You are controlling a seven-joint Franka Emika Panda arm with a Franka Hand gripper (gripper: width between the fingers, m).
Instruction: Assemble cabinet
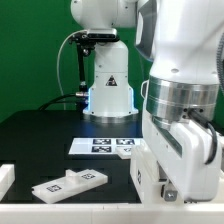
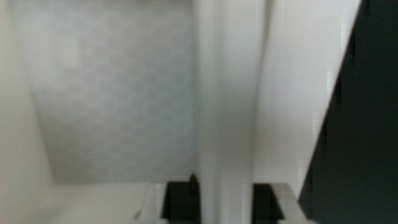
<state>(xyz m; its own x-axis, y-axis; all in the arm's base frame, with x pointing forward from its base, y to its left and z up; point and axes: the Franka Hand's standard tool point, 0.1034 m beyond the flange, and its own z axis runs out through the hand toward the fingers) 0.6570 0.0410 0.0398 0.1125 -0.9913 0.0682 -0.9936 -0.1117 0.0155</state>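
In the wrist view my gripper (image 2: 228,203) is shut on the thin upright wall (image 2: 228,100) of a white cabinet part. Its dark pads (image 2: 180,203) press on both sides of the wall. A broad white face (image 2: 116,95) of the same part lies beside the wall. In the exterior view my hand (image 1: 185,150) fills the front right and one fingertip shows below it. The white cabinet part (image 1: 148,168) shows at its lower left edge. A flat white cabinet panel with marker tags (image 1: 68,183) lies on the black table at the front left.
The marker board (image 1: 100,146) lies flat at the middle of the table. A white block (image 1: 5,180) sits at the exterior view's left edge. The arm's base (image 1: 108,90) stands at the back, before a green backdrop.
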